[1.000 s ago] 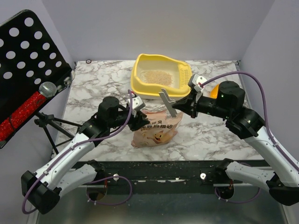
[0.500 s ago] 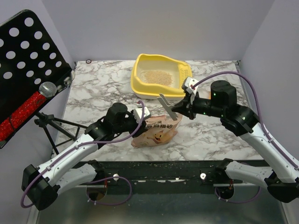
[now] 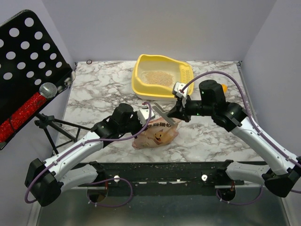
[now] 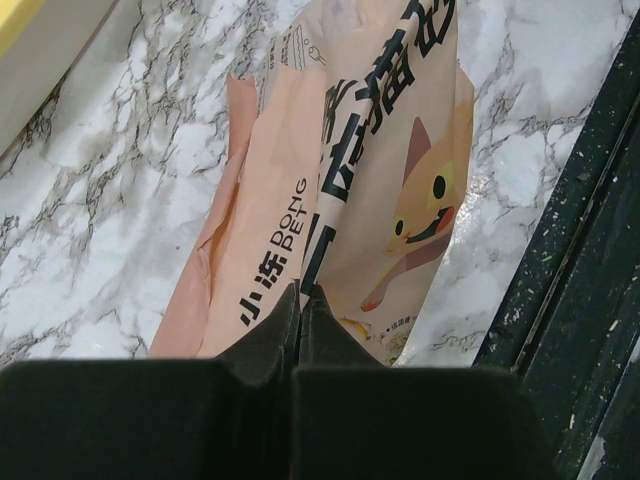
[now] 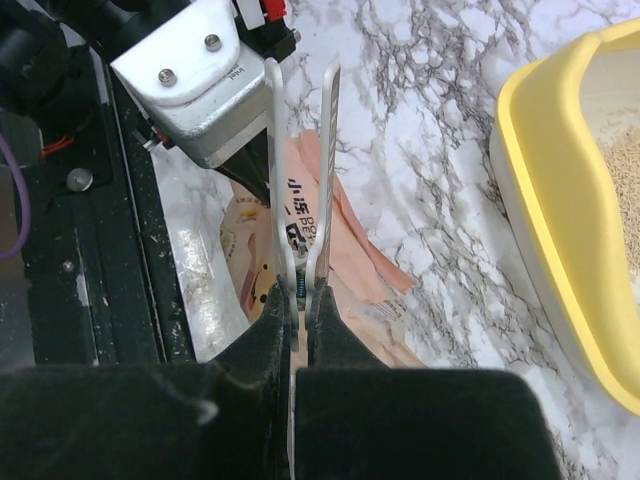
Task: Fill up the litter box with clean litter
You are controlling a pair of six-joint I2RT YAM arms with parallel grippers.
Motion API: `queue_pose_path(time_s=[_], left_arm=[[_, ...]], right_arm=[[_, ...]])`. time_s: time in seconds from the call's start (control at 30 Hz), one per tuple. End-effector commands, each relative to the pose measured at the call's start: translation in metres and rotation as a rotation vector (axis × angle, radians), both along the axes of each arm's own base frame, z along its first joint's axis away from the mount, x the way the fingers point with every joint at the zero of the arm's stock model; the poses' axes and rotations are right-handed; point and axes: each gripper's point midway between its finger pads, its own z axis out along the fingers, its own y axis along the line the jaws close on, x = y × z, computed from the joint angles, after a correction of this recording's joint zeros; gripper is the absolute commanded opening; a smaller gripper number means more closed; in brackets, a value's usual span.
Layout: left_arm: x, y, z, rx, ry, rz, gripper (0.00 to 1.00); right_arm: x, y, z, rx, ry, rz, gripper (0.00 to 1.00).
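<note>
Two grips | left fingers [image 4: 255, 345] pinch bag [image 4: 380, 150], right fingers [image 5: 270, 345] pinch grey tool [image 5: 275, 130] | step: closing bag | next: you put grey tool on bag's top

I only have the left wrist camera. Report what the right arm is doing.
Observer: The right gripper is shut on a slim grey two-bladed tool.
Operator: Give me the tool's position.
Observer: Top view: over the bag's upper end, close beside the left gripper.
Operator: Check the litter box.
Observer: The litter box holds a patch of clean litter.
</note>
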Motion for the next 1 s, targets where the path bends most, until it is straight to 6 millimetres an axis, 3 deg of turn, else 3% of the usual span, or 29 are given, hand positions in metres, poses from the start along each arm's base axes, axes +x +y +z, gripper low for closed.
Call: queue_pose_path(time_s=[0.0, 0.3, 0.57, 0.97], left_arm=[[0.003, 0.007, -0.001, 0.028, -0.014, 0.028, 0.00], [0.000, 0.005, 0.004, 0.008, -0.025, 0.024, 0.00], [-0.001, 0.004, 0.009, -0.010, -0.034, 0.024, 0.00], [-0.004, 0.001, 0.010, -0.014, -0.026, 0.013, 0.00]], right_arm=[[-0.001, 0.005, -0.013, -0.033, 0.008, 0.061, 0.00], [0.005, 0.019, -0.031, -0.082, 0.051, 0.124, 0.00], [0.016, 0.018, -0.049, -0.149, 0.065, 0.108, 0.00], [0.014, 0.017, -0.013, -0.087, -0.009, 0.102, 0.00]])
